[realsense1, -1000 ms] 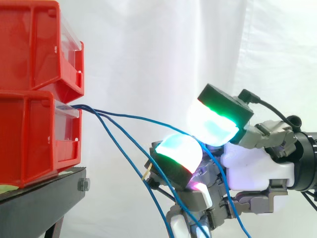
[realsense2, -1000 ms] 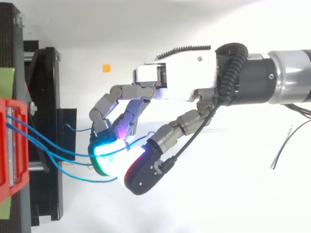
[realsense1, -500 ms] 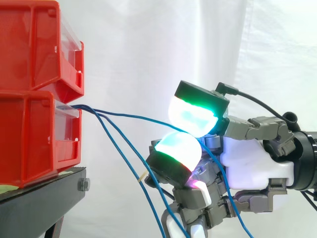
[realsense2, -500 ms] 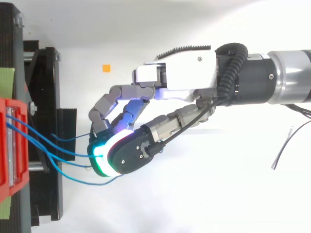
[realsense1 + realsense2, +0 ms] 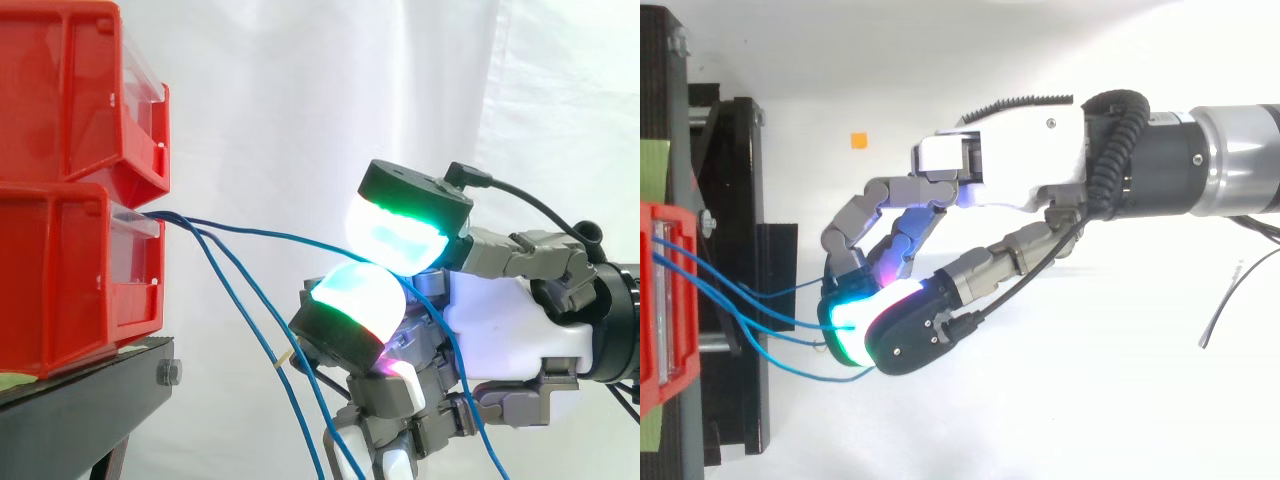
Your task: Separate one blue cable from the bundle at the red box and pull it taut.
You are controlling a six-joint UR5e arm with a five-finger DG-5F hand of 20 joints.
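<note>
Cables of thin blue wire leave the front of the lower red plastic bin [image 5: 60,280], which sits under a second red plastic bin [image 5: 60,90] on a black metal stand [image 5: 80,405], all before a white curtain [image 5: 330,100]. One thin blue cable [image 5: 262,235] is lifted apart from the rest. It crosses the open space in a shallow arc, with a little slack in it, from the bin's clear front edge to the robot's hand [image 5: 510,320].

The hand is closed on that cable. Two curled digits bring their glowing pads together around it, the upper pad [image 5: 400,232] cyan and green, the lower pad [image 5: 358,298] cyan with a red edge. Past the pads the cable drops in front of the palm toward the bottom of the side view.

The other blue cables [image 5: 257,330] hang steeply down from the same bin, below and to the left of the hand.

From above, the hand [image 5: 1005,165] reaches in from the right and stops just short of the stand. A small orange square [image 5: 858,140] lies on the white surface near it.
</note>
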